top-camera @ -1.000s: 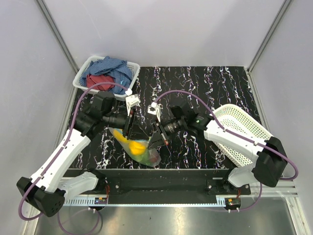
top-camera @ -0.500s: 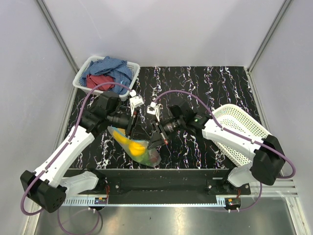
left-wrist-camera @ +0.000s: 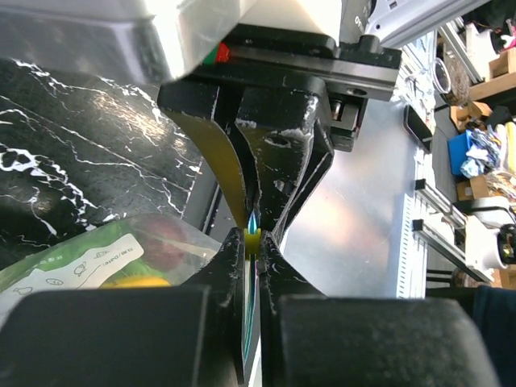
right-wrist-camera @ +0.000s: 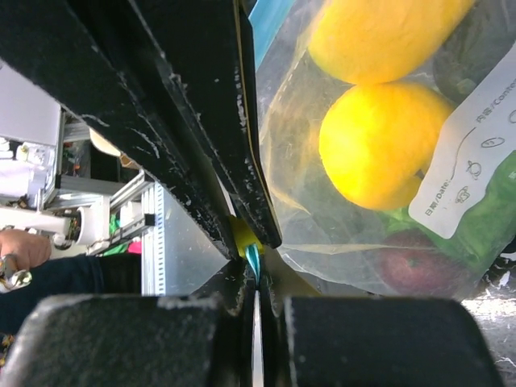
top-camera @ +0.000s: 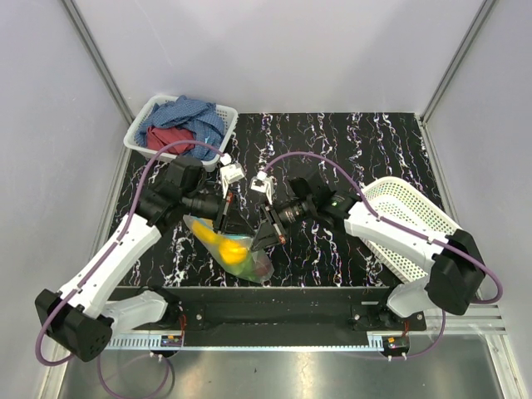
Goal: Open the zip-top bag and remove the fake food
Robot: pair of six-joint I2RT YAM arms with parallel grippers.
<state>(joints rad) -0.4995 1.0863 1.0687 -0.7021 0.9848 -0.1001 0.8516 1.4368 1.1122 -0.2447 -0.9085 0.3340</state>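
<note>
The zip-top bag [top-camera: 235,252] lies near the table's front edge, its mouth lifted between my two grippers. Through the clear plastic show yellow lemons [right-wrist-camera: 377,149], green lettuce [right-wrist-camera: 484,230], a dark purple-red piece [right-wrist-camera: 419,270] and the white label [right-wrist-camera: 468,169]. My left gripper [top-camera: 237,230] is shut on the teal zip strip [left-wrist-camera: 252,222]. My right gripper [top-camera: 258,239] is shut on the same strip [right-wrist-camera: 253,260], tip to tip with the left. In the left wrist view my left gripper [left-wrist-camera: 251,242] meets the right one's fingers [left-wrist-camera: 278,153]. The right gripper [right-wrist-camera: 255,276] pinches from below.
A white basket [top-camera: 141,125] with blue and red cloths stands at the back left. A white perforated oval basket [top-camera: 407,208] lies at the right, under the right arm. The black front rail [top-camera: 274,295] runs just in front of the bag.
The left arm has shifted a little to the right, bringing its gripper closer to the right gripper. The bag has stayed in place; the left gripper has just closed on the strip, and the right stays shut on it.
</note>
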